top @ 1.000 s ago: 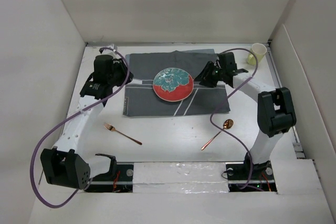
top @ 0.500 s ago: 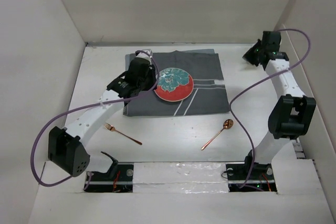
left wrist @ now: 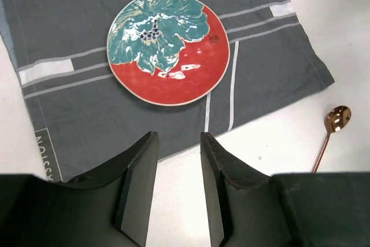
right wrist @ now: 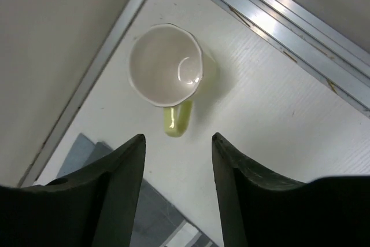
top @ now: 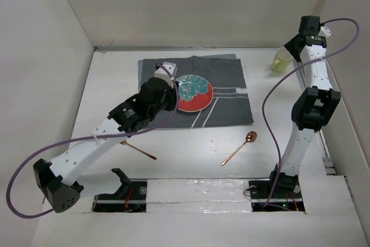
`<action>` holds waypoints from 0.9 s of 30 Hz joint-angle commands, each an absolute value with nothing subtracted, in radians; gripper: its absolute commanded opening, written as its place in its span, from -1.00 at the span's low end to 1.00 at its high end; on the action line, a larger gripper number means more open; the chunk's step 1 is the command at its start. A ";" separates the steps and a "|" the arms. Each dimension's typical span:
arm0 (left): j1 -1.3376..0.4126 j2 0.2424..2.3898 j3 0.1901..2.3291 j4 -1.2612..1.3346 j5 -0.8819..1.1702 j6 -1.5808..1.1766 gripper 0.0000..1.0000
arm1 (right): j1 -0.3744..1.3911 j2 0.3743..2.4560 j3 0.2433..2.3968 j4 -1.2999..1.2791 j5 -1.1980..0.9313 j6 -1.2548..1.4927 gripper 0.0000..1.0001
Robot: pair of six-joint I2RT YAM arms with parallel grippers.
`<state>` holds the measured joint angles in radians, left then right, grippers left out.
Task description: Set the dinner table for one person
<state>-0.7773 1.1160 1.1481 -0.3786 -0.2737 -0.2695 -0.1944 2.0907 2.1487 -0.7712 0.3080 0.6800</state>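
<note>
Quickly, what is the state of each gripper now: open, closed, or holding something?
Left gripper: open, holding nothing.
Right gripper: open, empty, above the mug.

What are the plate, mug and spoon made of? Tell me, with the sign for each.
Plate: likely glazed ceramic; glossy highlights over its red and teal pattern.
Mug: probably glazed ceramic too; smooth pale yellow, bright glint inside.
Spoon: seemingly polished metal, copper-coloured, with a shiny bowl.
</note>
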 commanded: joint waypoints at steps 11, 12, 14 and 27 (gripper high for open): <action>-0.796 1.298 1.275 -0.311 -0.294 -0.287 -0.31 | -0.230 2.302 2.273 -0.707 0.331 0.721 0.15; -0.796 1.316 1.291 -0.314 -0.296 -0.290 -0.32 | -0.230 2.316 2.278 -0.707 0.330 0.721 0.15; -0.796 1.328 1.301 -0.316 -0.301 -0.294 -0.31 | -0.230 2.353 2.284 -0.701 0.322 0.736 0.15; -0.747 1.355 1.339 -0.334 -0.270 -0.282 -0.32 | -0.167 2.126 2.059 -0.465 0.385 0.749 -1.00</action>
